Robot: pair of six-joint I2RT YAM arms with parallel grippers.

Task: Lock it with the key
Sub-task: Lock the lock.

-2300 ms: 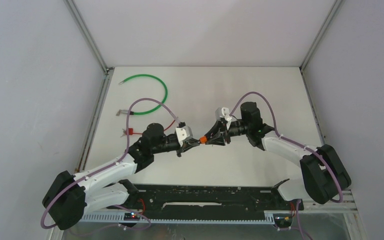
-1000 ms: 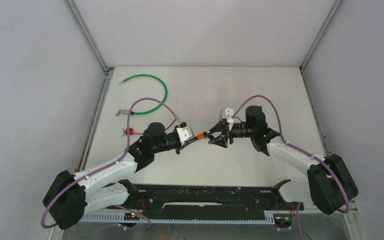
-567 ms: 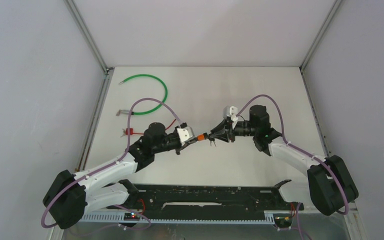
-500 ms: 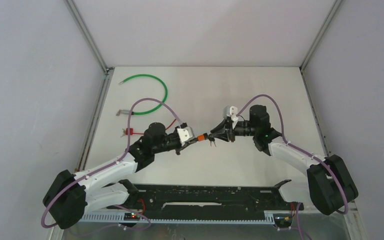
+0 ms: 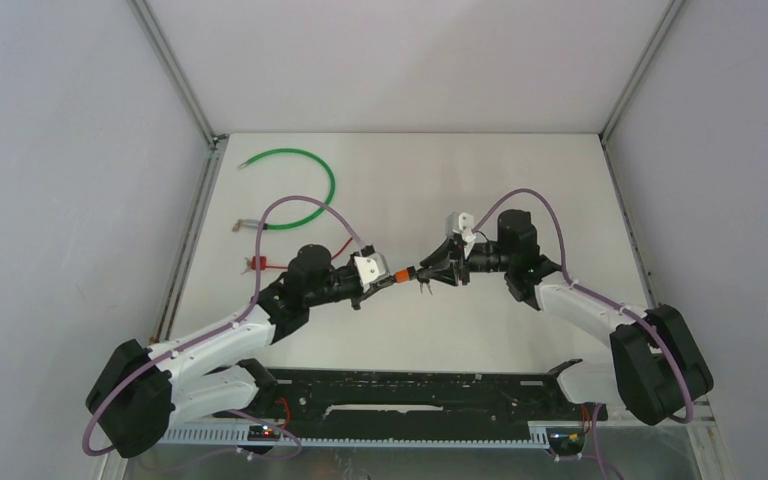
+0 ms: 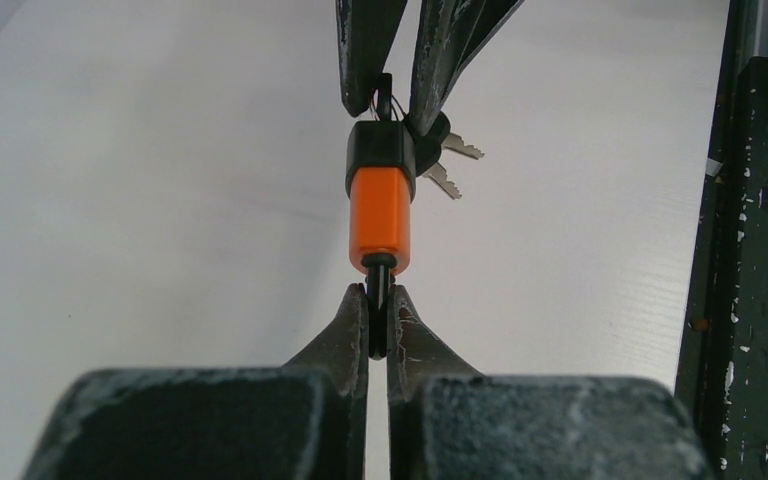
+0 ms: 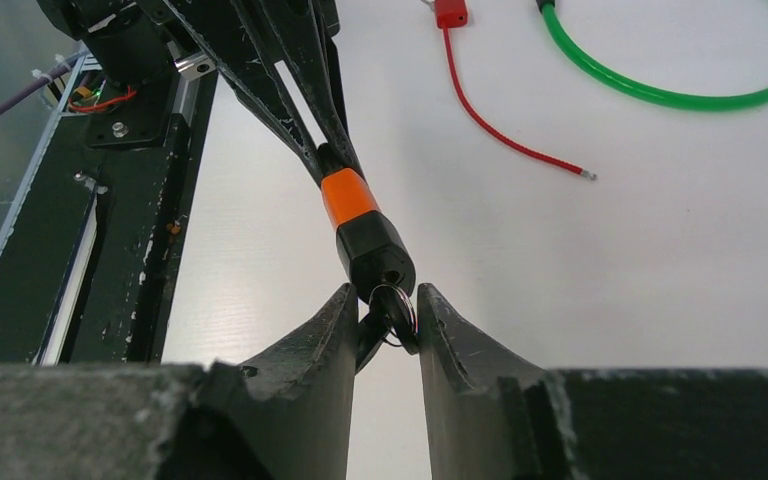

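Note:
A small lock with an orange body and a black end hangs in mid-air between both arms. My left gripper is shut on the thin black shackle at the orange end. At the lock's black end sits the key, its dark head and wire ring between my right gripper's still partly open fingers. Spare keys dangle from the ring beside the lock. In the top view the left gripper and right gripper face each other, nearly tip to tip.
A green cable loop lies at the far left of the white table. A red wire with a red connector lies left of the left arm, and a silver-tipped lead lies above it. A black rail runs along the near edge.
One second ago the right gripper stood open just off the lock's black end. It has since moved in and brought its fingers around the key head. The left gripper and lock stayed still.

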